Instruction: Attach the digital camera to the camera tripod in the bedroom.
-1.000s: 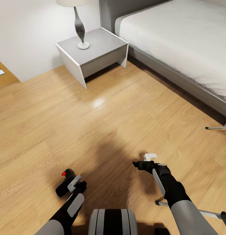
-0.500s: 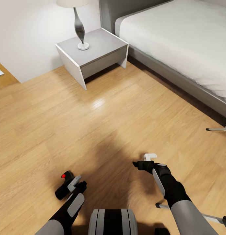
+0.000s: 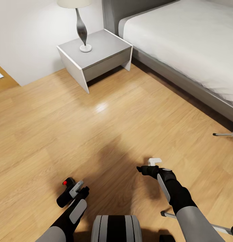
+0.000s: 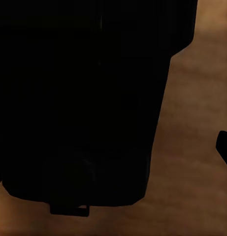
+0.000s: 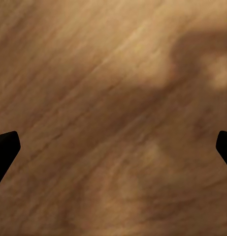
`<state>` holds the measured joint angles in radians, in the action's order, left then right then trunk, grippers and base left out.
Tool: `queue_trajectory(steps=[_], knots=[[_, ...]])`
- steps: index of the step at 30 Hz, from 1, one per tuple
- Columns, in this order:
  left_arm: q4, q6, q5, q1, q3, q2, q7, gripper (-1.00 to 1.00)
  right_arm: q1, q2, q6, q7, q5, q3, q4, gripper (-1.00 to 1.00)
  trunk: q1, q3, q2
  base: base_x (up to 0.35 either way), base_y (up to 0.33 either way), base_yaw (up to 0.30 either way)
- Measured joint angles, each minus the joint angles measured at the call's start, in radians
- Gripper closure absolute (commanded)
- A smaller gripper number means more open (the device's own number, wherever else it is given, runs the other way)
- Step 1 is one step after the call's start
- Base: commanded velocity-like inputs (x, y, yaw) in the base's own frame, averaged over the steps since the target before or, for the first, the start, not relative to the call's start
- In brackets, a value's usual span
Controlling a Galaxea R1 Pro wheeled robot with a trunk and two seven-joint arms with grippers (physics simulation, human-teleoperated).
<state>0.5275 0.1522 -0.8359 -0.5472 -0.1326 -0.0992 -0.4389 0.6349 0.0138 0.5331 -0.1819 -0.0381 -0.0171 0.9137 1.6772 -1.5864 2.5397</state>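
The black digital camera [image 3: 63, 197], red button on top, is low on the left of the head view with my left gripper [image 3: 74, 190] open over it. In the left wrist view the digital camera [image 4: 83, 98] is a dark mass right in front of the lens. My right gripper [image 3: 144, 169] hangs open over the plank floor [image 3: 106, 127], its fingertips [image 5: 5, 147] far apart with nothing between them. Two silver legs of the camera tripod [image 3: 225, 134] show, one at the right edge and another leg [image 3: 197, 222] at the bottom right; its head is out of view.
This is the bedroom: a grey bed with a white mattress [image 3: 184, 37] at the back right, a grey nightstand [image 3: 96, 53] with a lamp [image 3: 82, 27] beside it, and a wooden desk corner [image 3: 1, 80] at the far left. My base [image 3: 116, 228] shows at the bottom.
The view has crept forward, so the tripod legs sit slightly lower in the picture. The camera also sits a little lower in the picture; both grippers keep their pose.
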Motion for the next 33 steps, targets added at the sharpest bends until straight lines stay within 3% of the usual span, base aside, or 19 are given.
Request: queue_trajectory(steps=[27,28,33], knots=[[0.0,0.002,0.0,0.0,0.004,0.002,0.0,-1.0,0.0,0.0,0.0,-0.021,0.0,0.0,-0.001,-1.0,0.0,0.0,0.0,0.0,0.0,0.0],[0.0,0.002,0.0,0.0,0.004,0.002,0.0,1.0,0.0,0.0,0.0,-0.021,0.0,0.0,-0.001,-1.0,0.0,0.0,0.0,0.0,0.0,0.0],[0.0,0.002,-0.002,0.0,0.005,0.003,0.0,1.0,0.0,0.0,0.0,-0.021,0.0,0.0,-0.001,-1.0,0.0,0.0,0.0,0.0,0.0,0.0]])
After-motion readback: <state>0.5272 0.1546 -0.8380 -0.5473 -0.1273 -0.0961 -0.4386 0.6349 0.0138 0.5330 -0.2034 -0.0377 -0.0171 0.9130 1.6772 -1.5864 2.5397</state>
